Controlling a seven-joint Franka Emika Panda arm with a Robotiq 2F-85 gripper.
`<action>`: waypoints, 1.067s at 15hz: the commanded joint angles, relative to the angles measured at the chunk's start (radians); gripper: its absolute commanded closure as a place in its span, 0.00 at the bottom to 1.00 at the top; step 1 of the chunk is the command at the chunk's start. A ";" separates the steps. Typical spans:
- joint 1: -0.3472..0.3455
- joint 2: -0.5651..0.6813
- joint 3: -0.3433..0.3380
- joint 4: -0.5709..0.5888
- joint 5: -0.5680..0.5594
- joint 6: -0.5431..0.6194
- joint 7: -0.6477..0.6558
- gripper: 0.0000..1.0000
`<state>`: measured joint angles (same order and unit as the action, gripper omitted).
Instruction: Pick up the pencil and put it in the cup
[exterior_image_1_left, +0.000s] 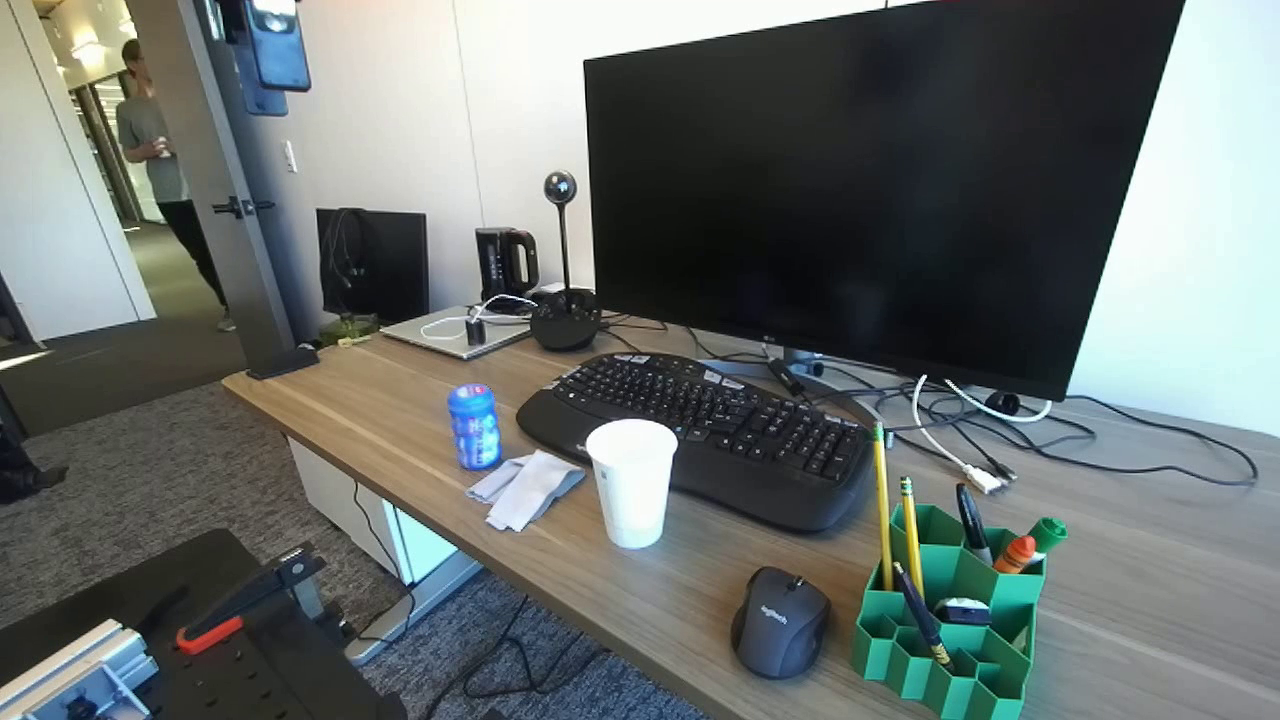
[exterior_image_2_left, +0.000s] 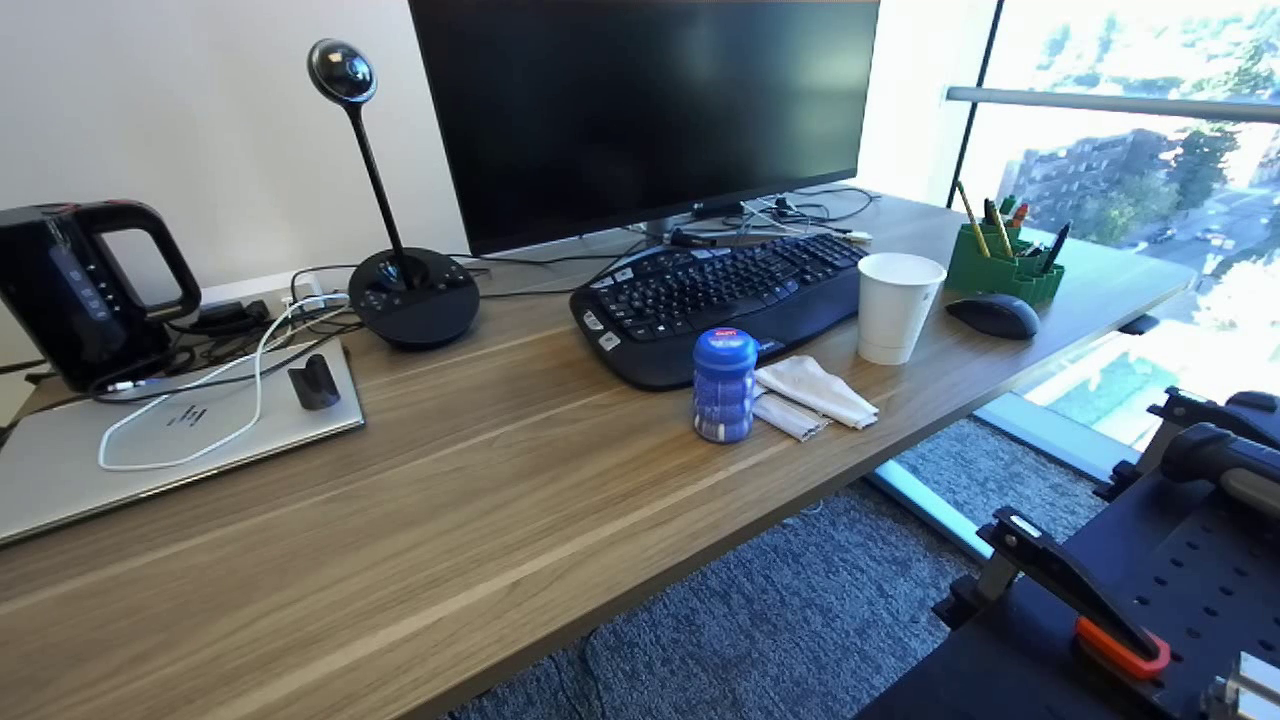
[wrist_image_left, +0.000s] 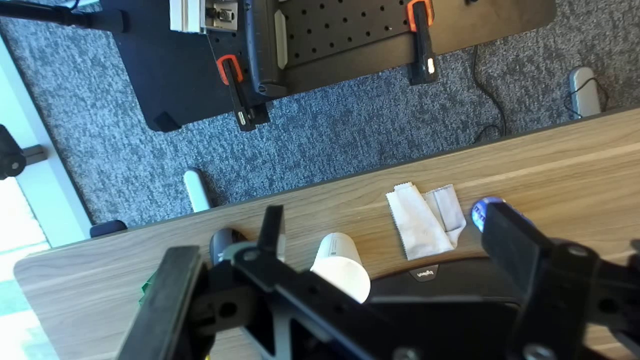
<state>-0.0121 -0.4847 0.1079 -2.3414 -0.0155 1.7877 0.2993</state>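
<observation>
The jaws stand wide apart, holding nothing. They point down, well above the bench (wrist_image_left: 360, 212), the cup (wrist_image_left: 345, 267) showing between them in the wrist view.

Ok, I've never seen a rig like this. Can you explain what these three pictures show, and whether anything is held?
The machine is a robot arm. Its end effector shows at the bottom of the wrist view, taken from the arm looking down; its jaws stand apart and hold nothing. The two exterior views are taken from outside the robot, from different places, looking across the same desk. On the desk, a white cup stands upright near a black keyboard. Around them are a blue container, a light cloth and a mouse. Two yellow pencils stand in a green holder; one is presumably meant for the cup.
</observation>
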 joint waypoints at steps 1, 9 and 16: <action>0.001 0.003 -0.012 0.001 0.002 -0.007 -0.010 0.00; 0.005 0.011 -0.020 0.002 0.013 -0.021 -0.017 0.00; 0.034 0.007 -0.049 0.009 0.080 -0.037 -0.122 0.00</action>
<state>-0.0080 -0.4768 0.0951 -2.3519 -0.0016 1.7857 0.2617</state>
